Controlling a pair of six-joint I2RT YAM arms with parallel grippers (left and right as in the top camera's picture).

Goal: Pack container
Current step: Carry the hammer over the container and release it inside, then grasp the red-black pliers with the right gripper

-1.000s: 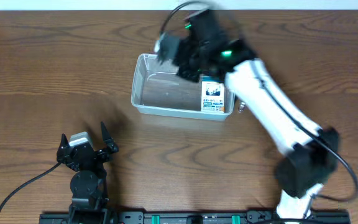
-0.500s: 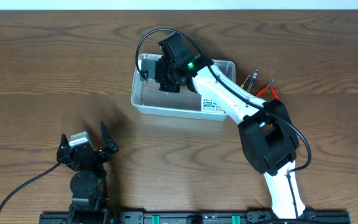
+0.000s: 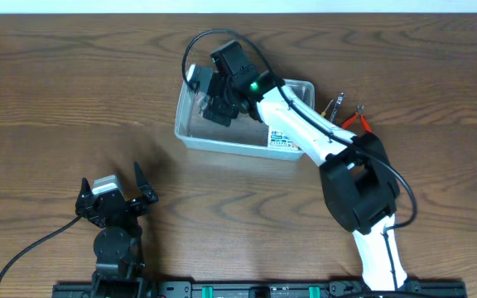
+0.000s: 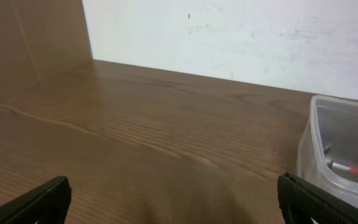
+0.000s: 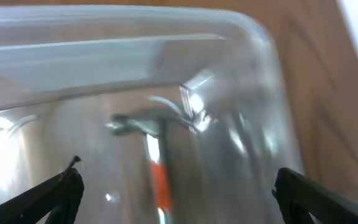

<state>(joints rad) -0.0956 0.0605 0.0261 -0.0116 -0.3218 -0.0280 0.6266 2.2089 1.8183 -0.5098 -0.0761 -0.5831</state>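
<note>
The container [image 3: 222, 147], a clear plastic bin, stands at the table's middle back. My right gripper [image 3: 208, 106] reaches down into its left end. In the right wrist view the gripper [image 5: 179, 193] is open, fingers [image 5: 55, 199] spread wide. Between them, touching neither finger, a small hammer-like tool [image 5: 157, 162] with a grey head and an orange band on its handle lies in the container [image 5: 104, 53]. My left gripper [image 3: 114, 194] rests near the front left, open and empty [image 4: 173, 202]. Its view shows the container's corner [image 4: 337, 155] at the right.
A blue-and-white printed box [image 3: 281, 136] stands in the container's right end. Red-handled pliers [image 3: 354, 122] and a thin screwdriver [image 3: 331, 106] lie on the table just right of the container. The right arm spans from the front right to the container.
The right arm lowered into the container's left end. Its jaws, shut half a second ago, now stand wide open, with the tool lying free between them.
</note>
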